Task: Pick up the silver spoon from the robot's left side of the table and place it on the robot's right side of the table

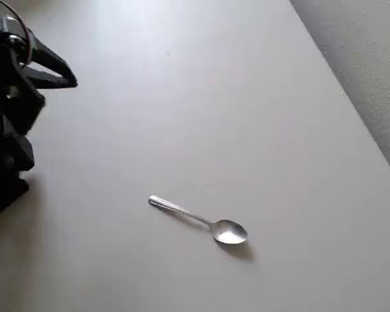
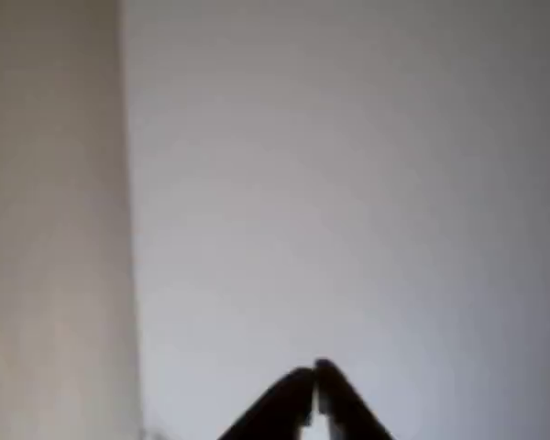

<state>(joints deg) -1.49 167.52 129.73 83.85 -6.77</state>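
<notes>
Task status, judged: not begun. The small shiny silver teaspoon with oval bowl and slim straight handle [image 1: 200,221] lies flat on the plain off-white tabletop [image 1: 234,97], lower centre in the overhead view, handle pointing up-left, bowl down-right. The black two-finger tool [image 1: 70,76] sits at the upper left edge, well apart from the spoon, holding nothing. In the wrist view its fingertips [image 2: 302,385] meet at a point: clenched and empty. Remaining: reach, grasp, carry, set down. Textured grey wall lies past the tabletop edge. Nothing stands between tool and spoon.

closed fingers [image 2: 313,380] over blurred table [image 2: 348,183]
</notes>
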